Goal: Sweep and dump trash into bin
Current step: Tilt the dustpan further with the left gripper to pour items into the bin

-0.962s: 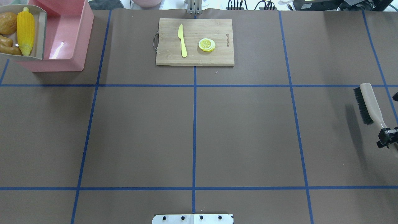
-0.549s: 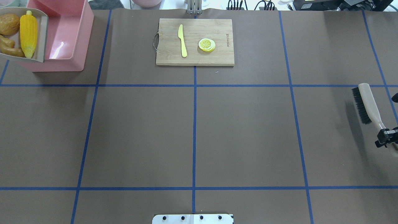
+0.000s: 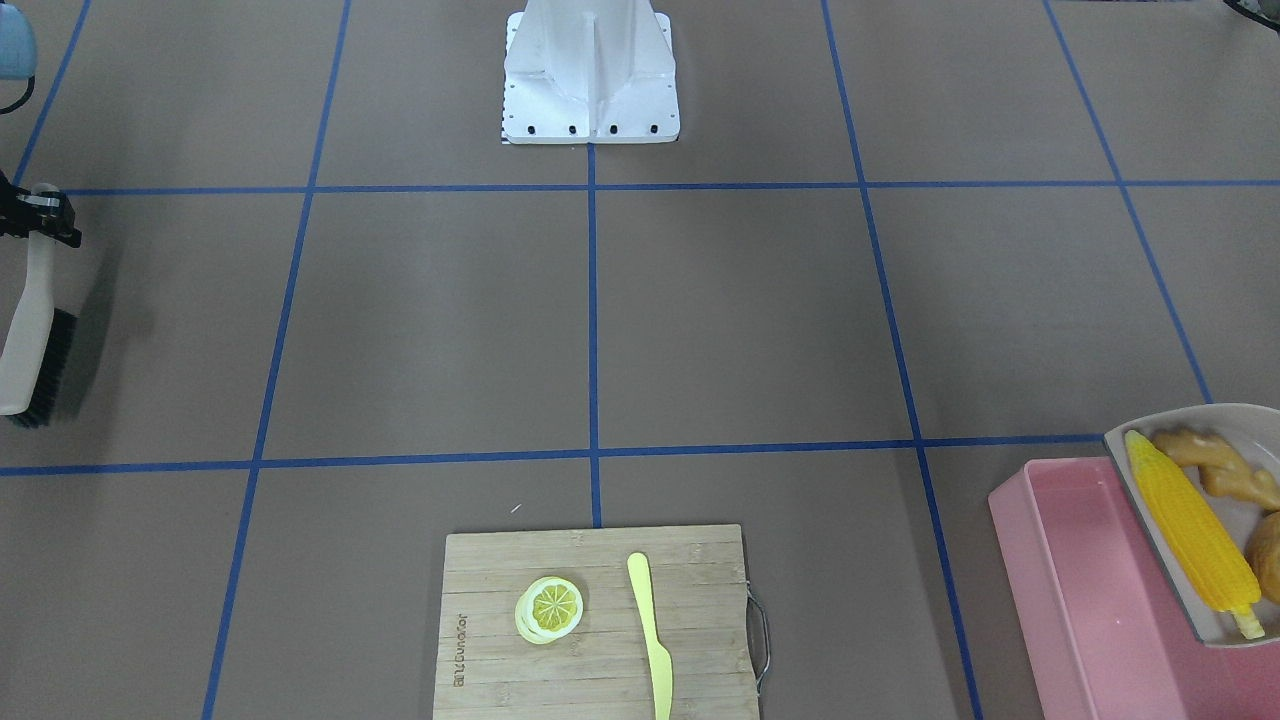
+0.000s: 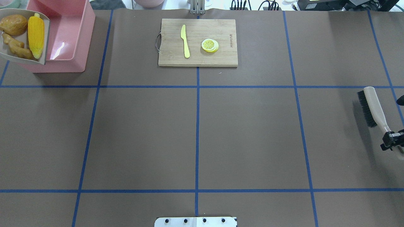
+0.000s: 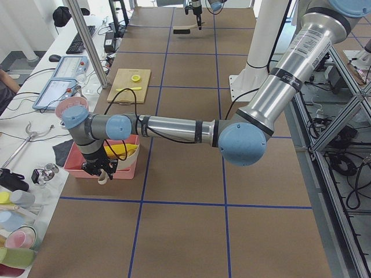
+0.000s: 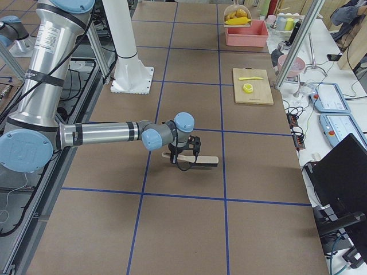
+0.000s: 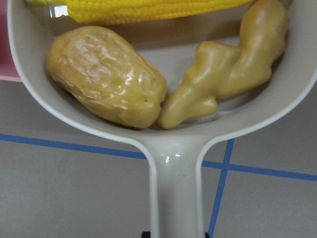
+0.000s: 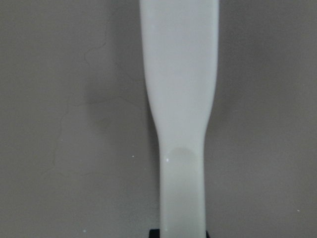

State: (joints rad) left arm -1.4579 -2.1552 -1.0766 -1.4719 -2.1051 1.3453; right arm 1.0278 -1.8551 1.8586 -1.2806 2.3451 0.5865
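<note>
The beige dustpan (image 4: 9,55) hangs tilted over the left end of the pink bin (image 4: 68,41). In it lie the yellow corn cob (image 4: 36,37), the orange-brown potato (image 4: 13,24) and the tan ginger root (image 4: 17,49). All three also show in the left wrist view: potato (image 7: 106,74), ginger (image 7: 228,74), corn (image 7: 138,10). My left gripper (image 7: 174,234) is shut on the dustpan's handle (image 7: 176,188). My right gripper (image 4: 391,138) is shut on the handle of a beige brush (image 4: 372,105) with black bristles, low at the table's far right.
A wooden cutting board (image 4: 221,56) with a yellow knife (image 4: 185,41) and a lemon slice (image 4: 210,45) lies at the back middle. The robot's base plate (image 4: 195,222) is at the near edge. Blue tape lines cross the brown table.
The dustpan has swung to the right and turned further over the bin, carrying the corn, potato and ginger with it. The brush has barely shifted.
</note>
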